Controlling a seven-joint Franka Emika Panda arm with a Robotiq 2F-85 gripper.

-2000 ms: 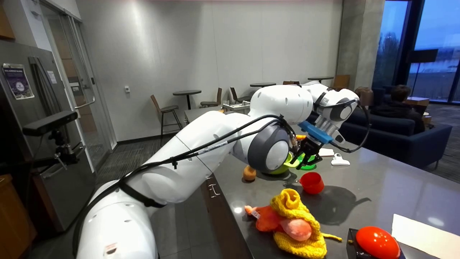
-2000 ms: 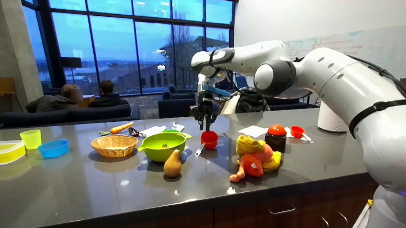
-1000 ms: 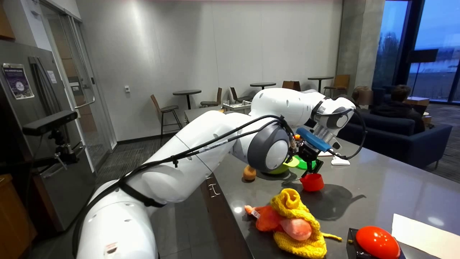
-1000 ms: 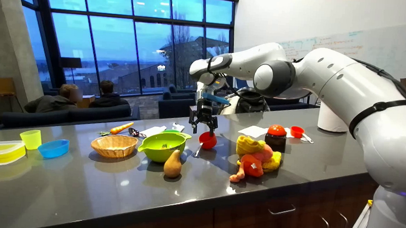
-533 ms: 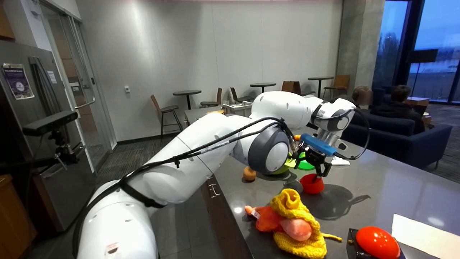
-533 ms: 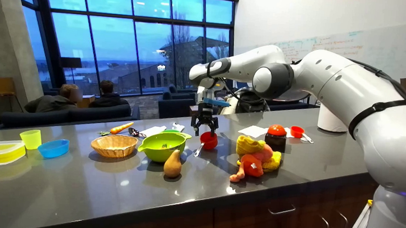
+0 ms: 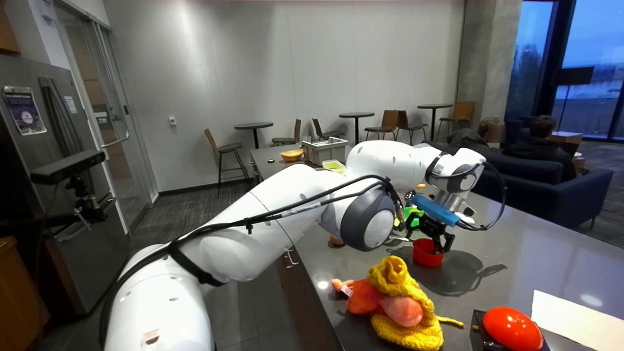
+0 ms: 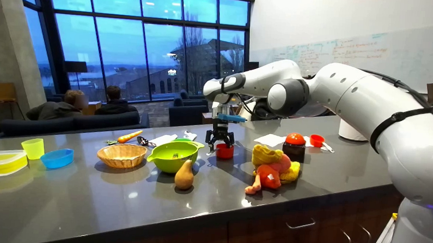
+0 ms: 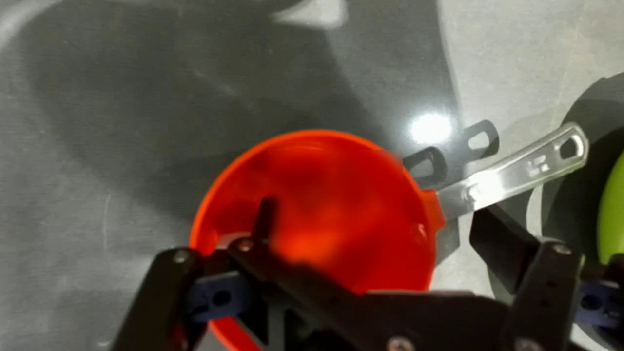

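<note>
Black two-finger gripper [image 9: 376, 216], spread wide, straddles wall of round red plastic measuring cup [image 9: 336, 195], one fingertip inside, seemingly so rim fits between. Cup stands upright on glossy grey counter [image 8: 119, 202], near round lime-green bowl [image 8: 169, 163].

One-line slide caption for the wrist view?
Open gripper at a red measuring cup whose silver handle juts toward a green bowl at the frame's right edge.

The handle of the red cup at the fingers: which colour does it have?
The handle is silver, shiny like metal; the wrist view shows it best.
</note>
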